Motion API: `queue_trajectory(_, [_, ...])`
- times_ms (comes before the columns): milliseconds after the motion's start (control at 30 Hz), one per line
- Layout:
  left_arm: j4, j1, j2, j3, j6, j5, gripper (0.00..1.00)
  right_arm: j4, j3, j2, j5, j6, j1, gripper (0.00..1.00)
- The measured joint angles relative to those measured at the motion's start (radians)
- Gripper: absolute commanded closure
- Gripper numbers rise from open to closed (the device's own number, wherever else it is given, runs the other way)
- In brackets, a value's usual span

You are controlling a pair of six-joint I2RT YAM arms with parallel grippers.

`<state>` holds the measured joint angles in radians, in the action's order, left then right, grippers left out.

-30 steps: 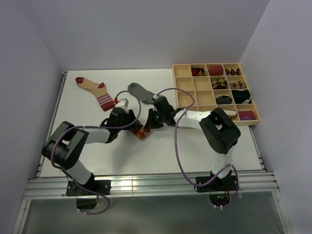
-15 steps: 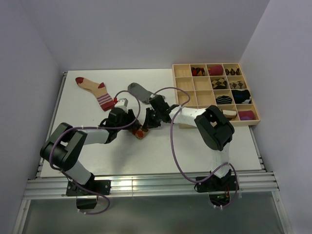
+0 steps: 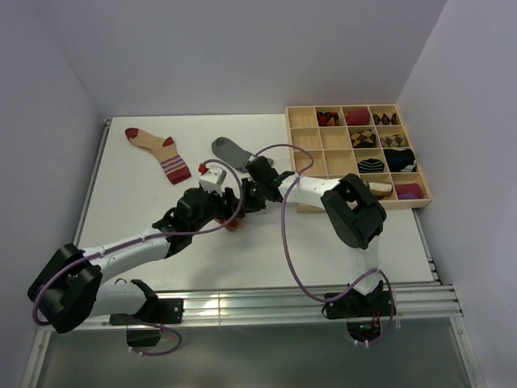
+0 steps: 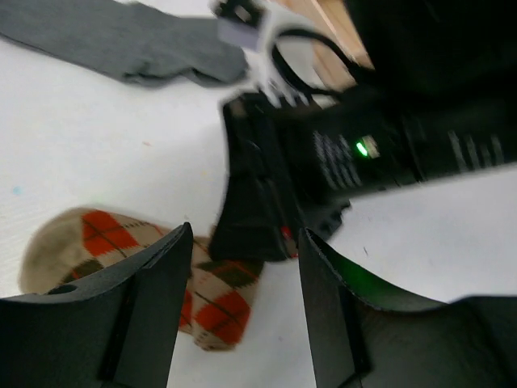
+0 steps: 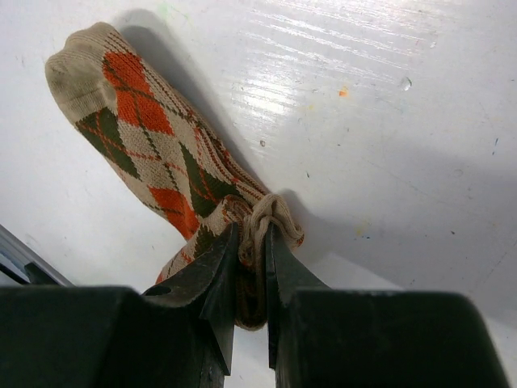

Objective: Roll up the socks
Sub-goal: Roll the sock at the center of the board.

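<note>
White table [image 3: 137,202]: argyle sock [image 5: 145,137] pinched in R gripper [image 5: 250,242]; L gripper [image 4: 242,242] released, raised above sock.

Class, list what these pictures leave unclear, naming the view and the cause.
- Right wrist view: argyle sock, pinched end hidden inside right tool.
- Left wrist view: grey sock cut off by top edge.
- Top view: tray contents too small to identify.

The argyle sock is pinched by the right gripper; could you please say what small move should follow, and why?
Probably lower the open left gripper onto the flat end of the argyle sock: the right gripper pinches only a bunched fold, and the rest lies unrolled.
</note>
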<state>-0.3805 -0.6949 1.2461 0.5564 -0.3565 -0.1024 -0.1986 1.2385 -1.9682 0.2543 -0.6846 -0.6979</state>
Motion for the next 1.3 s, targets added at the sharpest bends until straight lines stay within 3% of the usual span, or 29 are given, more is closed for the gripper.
queue_trajectory(167, [0.026, -0.069, 0.021, -0.040, 0.048, -0.044, 0.40, -0.003, 0.004, -0.003, 0.002, -0.003, 0.000, 1.00])
queue_trajectory(600, [0.043, -0.114, 0.109, -0.060, 0.083, -0.085, 0.46, -0.005, 0.018, -0.015, 0.017, -0.004, 0.000, 1.00])
queue_trajectory(1067, [0.033, -0.116, 0.141, -0.079, -0.042, -0.188, 0.75, -0.007, 0.024, -0.018, 0.024, -0.005, 0.000, 1.00])
queue_trajectory(1300, [0.032, -0.048, 0.143, -0.082, -0.125, -0.141, 0.75, 0.013, 0.016, -0.012, 0.024, -0.024, 0.000, 0.66])
